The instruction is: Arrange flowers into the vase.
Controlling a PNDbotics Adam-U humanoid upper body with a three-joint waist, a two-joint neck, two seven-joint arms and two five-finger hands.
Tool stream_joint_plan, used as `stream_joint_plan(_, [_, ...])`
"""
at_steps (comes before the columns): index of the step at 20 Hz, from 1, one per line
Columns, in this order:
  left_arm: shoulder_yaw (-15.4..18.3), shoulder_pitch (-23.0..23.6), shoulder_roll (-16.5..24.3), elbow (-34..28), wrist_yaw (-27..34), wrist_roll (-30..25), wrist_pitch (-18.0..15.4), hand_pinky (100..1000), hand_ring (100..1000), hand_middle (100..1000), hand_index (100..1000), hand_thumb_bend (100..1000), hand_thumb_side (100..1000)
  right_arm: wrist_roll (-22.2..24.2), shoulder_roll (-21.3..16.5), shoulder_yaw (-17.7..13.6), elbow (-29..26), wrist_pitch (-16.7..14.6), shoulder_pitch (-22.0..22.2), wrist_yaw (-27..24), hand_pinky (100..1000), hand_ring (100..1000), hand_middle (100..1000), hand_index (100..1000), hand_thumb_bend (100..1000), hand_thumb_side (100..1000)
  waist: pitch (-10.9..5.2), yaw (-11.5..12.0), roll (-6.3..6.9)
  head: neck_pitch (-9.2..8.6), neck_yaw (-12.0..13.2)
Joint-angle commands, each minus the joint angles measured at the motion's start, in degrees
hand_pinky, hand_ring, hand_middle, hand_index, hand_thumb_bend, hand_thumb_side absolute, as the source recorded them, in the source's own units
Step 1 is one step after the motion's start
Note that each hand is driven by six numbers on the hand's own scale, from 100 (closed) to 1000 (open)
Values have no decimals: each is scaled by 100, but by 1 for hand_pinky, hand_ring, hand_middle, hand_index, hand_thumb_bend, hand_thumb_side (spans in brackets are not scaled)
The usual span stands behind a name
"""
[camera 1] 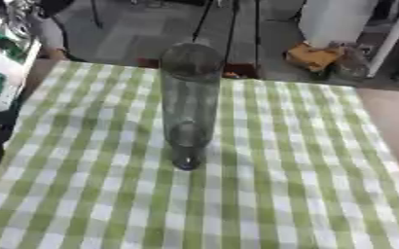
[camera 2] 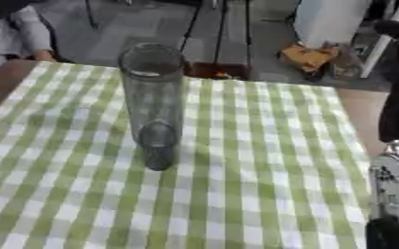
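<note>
Vase (camera 1: 189,104) stood upright mid-frame on checked cloth (camera 1: 305,160), empty. No flowers visible; arranging unstarted. Right arm (camera 2: 394,189) at right edge; left hand out of sight, state unknowable.

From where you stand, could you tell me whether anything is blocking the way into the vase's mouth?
Nothing visible does. The tall clear vase stands upright on the checked tablecloth, its mouth open and uncovered. No flowers show in these views; of the hands, only the right does.

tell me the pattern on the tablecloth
Green and white checks on the tablecloth, clearest in the left eye view.
</note>
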Motion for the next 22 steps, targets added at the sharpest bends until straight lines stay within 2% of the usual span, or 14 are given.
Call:
stream_joint_plan(1, [34, -167, 70, -273, 1265, 645, -205, 100, 100, 100, 100, 100, 479, -40, -53, -25, -88, -6, -46, -35, 606, 733, 652, 744, 100, 916, -147, 1, 25, 45, -24])
stream_joint_plan(6, [-113, -189, 78, -423, 2741, 1486, -707, 100, 100, 100, 100, 100, 527, -84, -56, -14, -88, -34, -56, -50, 608, 730, 651, 738, 100, 918, -194, -6, 33, 67, -20])
stream_joint_plan(12, [-223, -247, 40, -621, 4070, 2189, -1291, 100, 100, 100, 100, 100, 577, -77, -50, 15, -88, -45, -67, -57, 608, 728, 652, 739, 100, 924, -253, -28, 46, 114, -96])
stream_joint_plan(16, [-287, -292, -3, -793, 4638, 2490, -1554, 100, 100, 100, 100, 100, 594, -72, -39, 35, -88, -45, -81, -75, 610, 728, 653, 744, 100, 925, -283, -41, 53, 104, -106])
stream_joint_plan(22, [-286, -401, -133, -924, 4984, 2713, -1736, 100, 100, 100, 100, 100, 613, -93, -38, 42, -88, -51, -95, -86, 613, 727, 653, 745, 100, 923, -308, -94, 67, 87, -49])
